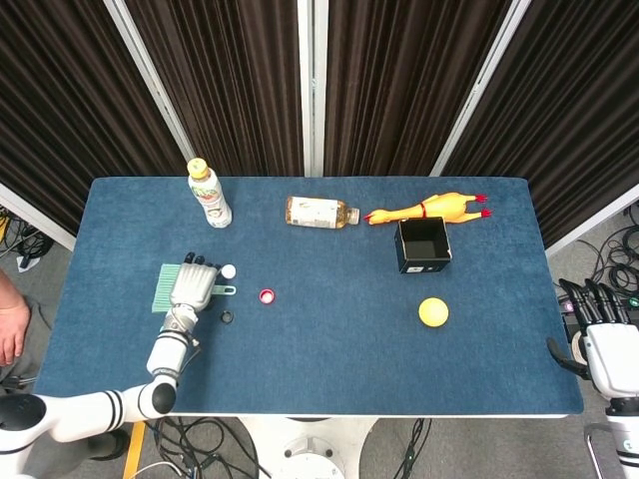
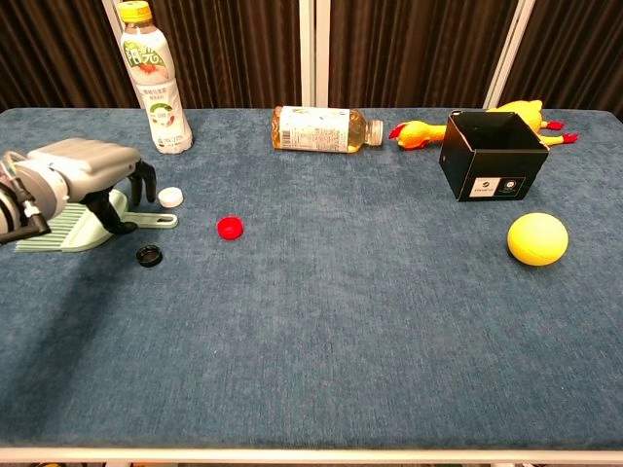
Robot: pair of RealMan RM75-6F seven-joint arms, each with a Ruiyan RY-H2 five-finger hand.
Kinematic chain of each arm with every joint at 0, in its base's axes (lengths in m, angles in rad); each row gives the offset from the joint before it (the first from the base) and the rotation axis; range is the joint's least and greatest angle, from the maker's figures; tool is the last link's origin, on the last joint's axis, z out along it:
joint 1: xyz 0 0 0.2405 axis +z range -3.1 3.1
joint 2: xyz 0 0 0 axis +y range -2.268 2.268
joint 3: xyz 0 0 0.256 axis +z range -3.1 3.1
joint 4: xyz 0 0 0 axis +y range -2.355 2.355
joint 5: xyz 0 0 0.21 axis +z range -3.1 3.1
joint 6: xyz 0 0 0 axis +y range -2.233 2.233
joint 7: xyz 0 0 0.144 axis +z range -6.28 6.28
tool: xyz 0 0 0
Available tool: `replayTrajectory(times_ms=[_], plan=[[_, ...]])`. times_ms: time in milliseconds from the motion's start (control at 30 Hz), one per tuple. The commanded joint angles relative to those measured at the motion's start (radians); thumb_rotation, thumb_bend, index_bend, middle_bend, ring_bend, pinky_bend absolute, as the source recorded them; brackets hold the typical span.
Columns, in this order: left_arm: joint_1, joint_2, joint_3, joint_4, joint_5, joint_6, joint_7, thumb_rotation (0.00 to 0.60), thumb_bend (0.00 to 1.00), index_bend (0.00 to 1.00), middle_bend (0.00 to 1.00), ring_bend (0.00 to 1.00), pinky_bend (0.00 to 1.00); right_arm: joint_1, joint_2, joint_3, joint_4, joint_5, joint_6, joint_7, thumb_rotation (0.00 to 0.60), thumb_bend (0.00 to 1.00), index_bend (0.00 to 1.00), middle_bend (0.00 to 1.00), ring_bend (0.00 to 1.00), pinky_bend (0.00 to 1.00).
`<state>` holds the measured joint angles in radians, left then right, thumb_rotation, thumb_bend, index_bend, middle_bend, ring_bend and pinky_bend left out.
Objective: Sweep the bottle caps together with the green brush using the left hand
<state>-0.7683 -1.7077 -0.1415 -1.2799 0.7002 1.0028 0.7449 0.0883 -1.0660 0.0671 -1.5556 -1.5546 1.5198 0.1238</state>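
The green brush (image 2: 66, 233) lies flat on the blue table, its handle (image 2: 156, 221) pointing right. My left hand (image 2: 83, 173) sits low over the brush's neck, with dark fingers (image 2: 145, 184) curled down behind it and one in front. How firm the grip is does not show. In the head view the left hand (image 1: 193, 284) covers the brush's (image 1: 164, 287) middle. Three caps lie right of it: white (image 2: 170, 197), red (image 2: 230, 228) and black (image 2: 149, 256). My right hand (image 1: 597, 329) hangs off the table's right edge, fingers apart, holding nothing.
An upright bottle (image 2: 153, 83) stands behind the left hand. A bottle on its side (image 2: 321, 128), a rubber chicken (image 2: 419, 131), a black box (image 2: 489, 156) and a yellow ball (image 2: 537, 238) lie further right.
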Motion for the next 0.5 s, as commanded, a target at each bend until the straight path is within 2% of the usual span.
replayTrajectory(times_ms=[33, 500], plan=[[-0.007, -0.011, 0.002, 0.003, -0.015, 0.012, 0.028, 0.600, 0.31, 0.36, 0.40, 0.21, 0.14, 0.000, -0.001, 0.000, 0.002, 0.002, -0.002, 0.001, 0.600, 0.21, 0.01, 0.13, 0.00, 0.00], [-0.032, -0.045, 0.026, 0.032, -0.007, 0.029, 0.129, 0.600, 0.31, 0.37, 0.41, 0.22, 0.14, -0.009, -0.006, 0.001, 0.016, 0.015, 0.001, 0.022, 0.600, 0.21, 0.01, 0.13, 0.00, 0.00]])
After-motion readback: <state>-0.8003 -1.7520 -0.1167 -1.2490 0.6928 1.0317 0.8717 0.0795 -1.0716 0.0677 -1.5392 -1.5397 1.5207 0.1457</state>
